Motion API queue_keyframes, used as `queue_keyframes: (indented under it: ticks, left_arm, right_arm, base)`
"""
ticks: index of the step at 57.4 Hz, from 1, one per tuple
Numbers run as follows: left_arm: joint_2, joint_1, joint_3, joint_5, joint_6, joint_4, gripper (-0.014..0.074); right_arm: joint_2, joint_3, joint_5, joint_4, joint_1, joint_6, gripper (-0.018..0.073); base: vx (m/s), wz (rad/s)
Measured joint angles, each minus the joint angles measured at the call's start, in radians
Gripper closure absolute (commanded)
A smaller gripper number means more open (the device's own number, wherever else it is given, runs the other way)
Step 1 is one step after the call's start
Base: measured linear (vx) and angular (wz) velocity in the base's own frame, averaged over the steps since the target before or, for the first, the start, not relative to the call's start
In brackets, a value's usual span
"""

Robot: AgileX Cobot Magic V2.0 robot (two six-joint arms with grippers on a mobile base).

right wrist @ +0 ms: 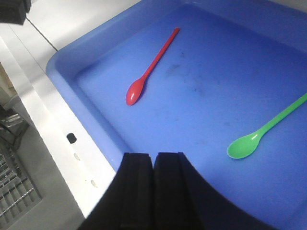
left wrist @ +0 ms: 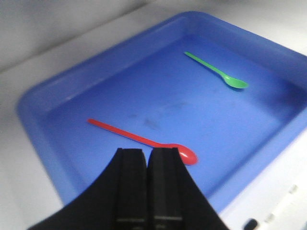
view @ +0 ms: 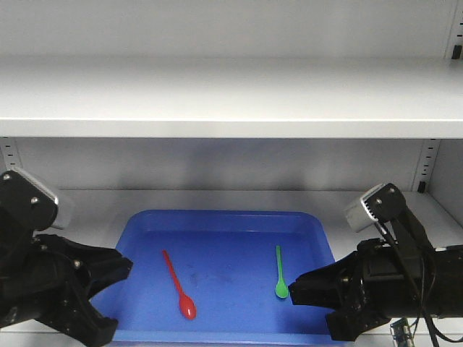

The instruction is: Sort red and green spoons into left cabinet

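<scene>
A red spoon point(view: 179, 285) and a green spoon point(view: 279, 273) lie apart in a blue tray point(view: 217, 215) on the lower shelf point(view: 94, 204) of the pale grey cabinet. My left gripper point(view: 119, 275) hovers at the tray's near left corner. In its wrist view it point(left wrist: 147, 151) is shut and empty, just short of the red spoon's point(left wrist: 125, 132) bowl, with the green spoon point(left wrist: 216, 72) farther off. My right gripper point(view: 293, 285) is at the near right, close to the green spoon's bowl. In its wrist view it point(right wrist: 154, 154) is shut on nothing, above the tray's front rim, left of the green spoon point(right wrist: 268, 129).
A wide upper shelf point(view: 217, 94) overhangs the tray closely. Slotted peg strips point(view: 428, 163) run up the back corners. The shelf's white front edge point(right wrist: 53, 120) borders the tray's front rim. In the right wrist view the red spoon point(right wrist: 153, 62) lies farther in.
</scene>
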Motion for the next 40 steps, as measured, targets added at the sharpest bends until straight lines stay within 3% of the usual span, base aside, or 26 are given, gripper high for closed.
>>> queue_keyframes:
  ticks: [5,11,14,18,29,40]
  left_arm:
    - [-0.047,0.000,0.001,-0.064,-0.099,0.104,0.0597]
    - [-0.145,0.004,0.001,-0.143,-0.292,0.301,0.0597]
    - [-0.201,0.023,0.008,-0.161,-0.370,0.393,0.0597]
    - [-0.283,0.074,0.042,-0.185,-0.455,0.460,0.0597]
    - [-0.548,0.230,0.293,-0.246,-0.519,0.498,0.0597]
    - [-0.829,0.278,0.619,-0.309,-0.581,0.491,0.0597]
  right_arm:
    - [0.000,0.000,0.001,0.000,0.000,0.000,0.0562]
    - [0.000,0.000,0.002,0.000,0.000,0.000,0.0562]
    - [0.000,0.000,0.002,0.000,0.000,0.000,0.0562]
    - [0.000,0.000,0.002,0.000,0.000,0.000,0.0562]
    - [0.000,0.000,0.002,0.000,0.000,0.000,0.0562]
    - [0.000,0.000,0.002,0.000,0.000,0.000,0.0562]
  base:
    - [0.00,0.00]
    - [0.00,0.00]
    - [0.00,0.00]
    - [0.00,0.00]
    - [0.00,0.00]
    - [0.00,0.00]
